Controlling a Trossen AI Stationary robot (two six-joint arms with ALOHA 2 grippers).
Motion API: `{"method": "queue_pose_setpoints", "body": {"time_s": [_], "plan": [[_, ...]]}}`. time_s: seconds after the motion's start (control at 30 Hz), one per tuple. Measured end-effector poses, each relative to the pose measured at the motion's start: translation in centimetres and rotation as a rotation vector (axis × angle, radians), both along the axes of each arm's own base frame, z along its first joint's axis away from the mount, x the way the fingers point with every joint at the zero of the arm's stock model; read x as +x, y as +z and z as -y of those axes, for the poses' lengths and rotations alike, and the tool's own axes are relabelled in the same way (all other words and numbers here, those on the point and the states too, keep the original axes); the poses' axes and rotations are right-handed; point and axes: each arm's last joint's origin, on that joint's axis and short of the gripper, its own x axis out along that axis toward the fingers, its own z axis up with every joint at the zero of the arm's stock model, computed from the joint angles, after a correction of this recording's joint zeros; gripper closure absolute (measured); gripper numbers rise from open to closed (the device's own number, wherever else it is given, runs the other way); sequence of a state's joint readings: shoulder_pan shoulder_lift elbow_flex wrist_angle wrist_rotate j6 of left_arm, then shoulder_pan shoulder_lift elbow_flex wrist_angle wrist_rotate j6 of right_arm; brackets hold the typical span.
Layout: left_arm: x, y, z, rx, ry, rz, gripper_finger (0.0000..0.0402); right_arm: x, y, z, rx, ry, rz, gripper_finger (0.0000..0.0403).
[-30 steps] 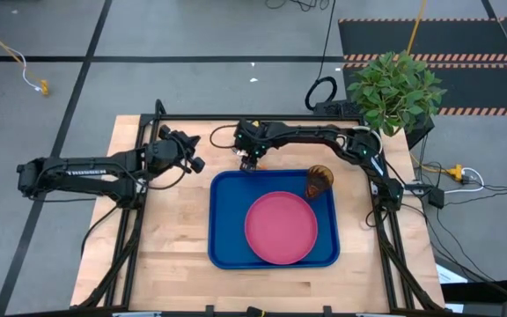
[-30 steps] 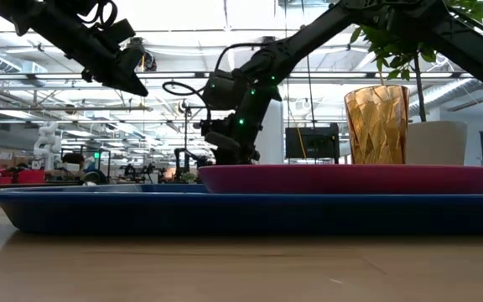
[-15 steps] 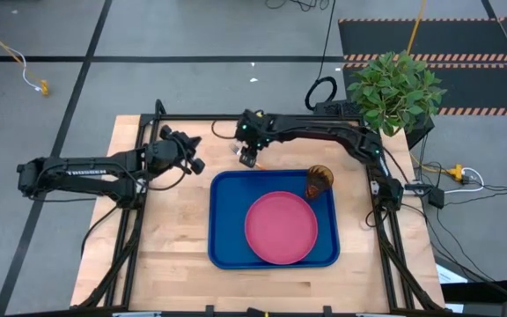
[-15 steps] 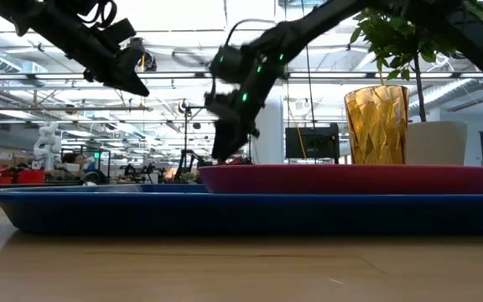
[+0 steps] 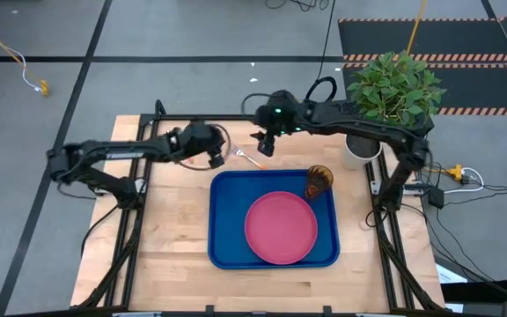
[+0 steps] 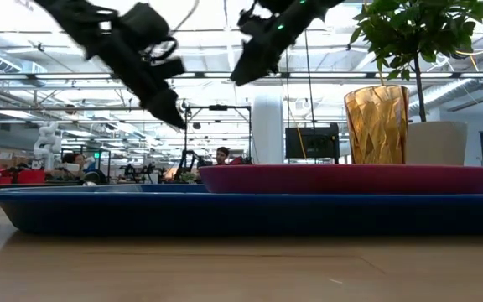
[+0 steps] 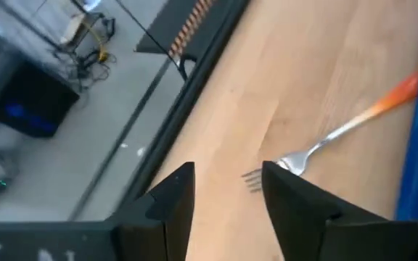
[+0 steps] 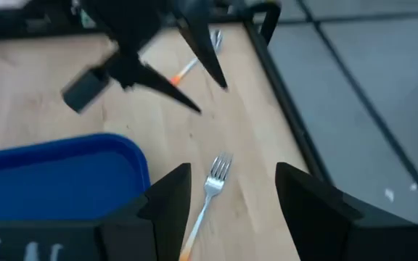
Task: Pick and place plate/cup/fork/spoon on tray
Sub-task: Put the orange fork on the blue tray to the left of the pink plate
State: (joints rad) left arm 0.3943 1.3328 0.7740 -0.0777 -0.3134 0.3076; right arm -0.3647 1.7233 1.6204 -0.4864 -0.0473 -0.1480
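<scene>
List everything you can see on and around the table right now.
Blue rectangular plastic tray: one, table centre.
Round pink-red plastic plate: one, on the tray.
Ribbed amber plastic cup: one, tray's far right corner.
Orange-handled silver fork: one, on the wooden table beyond the tray.
Second orange-handled utensil: one, near the left gripper, kind unclear.
Green potted plant: one, far right.
Left gripper: open, above the fork.
Right gripper: open, raised.
</scene>
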Motion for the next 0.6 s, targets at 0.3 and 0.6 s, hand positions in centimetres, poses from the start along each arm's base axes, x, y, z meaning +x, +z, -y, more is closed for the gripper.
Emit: {"method": "queue_pose_setpoints", "body": {"time_s": [0.3,0.6], "plan": [[5.7,1.7,-2.3,-0.035,-0.248,-0.332,0.0286,-6.0,-0.4,-1.0,-0.072,-0.048,0.216,0.0211],[8.4,1.2,-4.7,-0.250,-0.432,-0.440,0.0282,-9.3,-2.2,-3.1,-0.087,-0.038,0.394,0.0211]]}}
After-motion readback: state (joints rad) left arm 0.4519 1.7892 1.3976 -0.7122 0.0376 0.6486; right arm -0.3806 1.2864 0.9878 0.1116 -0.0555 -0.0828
